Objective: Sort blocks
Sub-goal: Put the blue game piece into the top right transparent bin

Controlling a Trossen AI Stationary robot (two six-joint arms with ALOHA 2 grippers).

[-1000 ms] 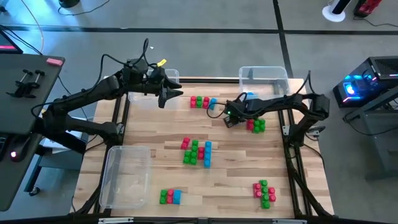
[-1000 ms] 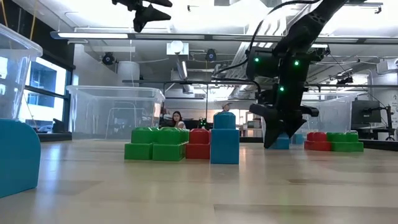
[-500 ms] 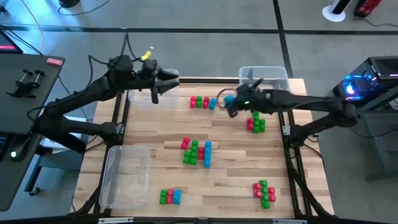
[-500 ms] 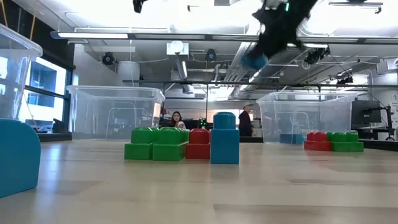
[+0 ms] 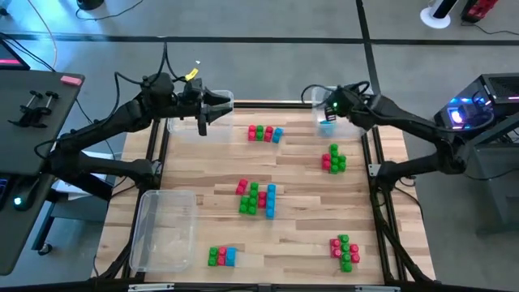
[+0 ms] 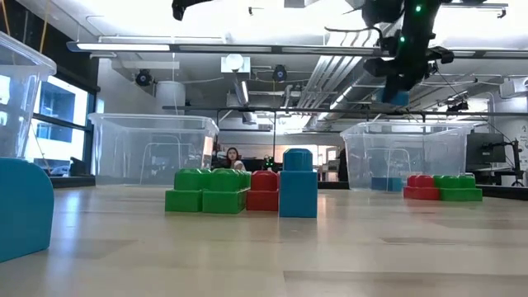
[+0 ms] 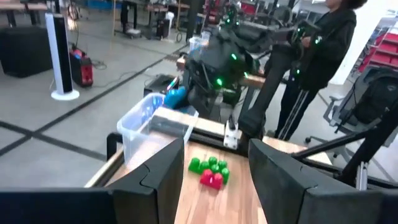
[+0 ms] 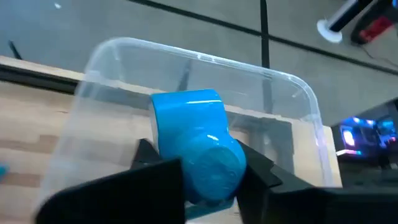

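Right tool (image 5: 328,116) holding a blue block (image 8: 198,144) above the open clear bin (image 5: 362,97) at the surface's far right corner, nothing between block and bin mouth, left tool (image 5: 203,123) raised beside the far left bin (image 5: 224,98), block clusters (image 5: 257,197) dotting the surface's (image 5: 186,166) middle

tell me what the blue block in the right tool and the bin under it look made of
Blue block: likely moulded plastic, smooth and slightly glossy, with a soft highlight on its rounded stud. Bin: looks like thin clear plastic; the floor and table show through its walls, and its rim catches light.
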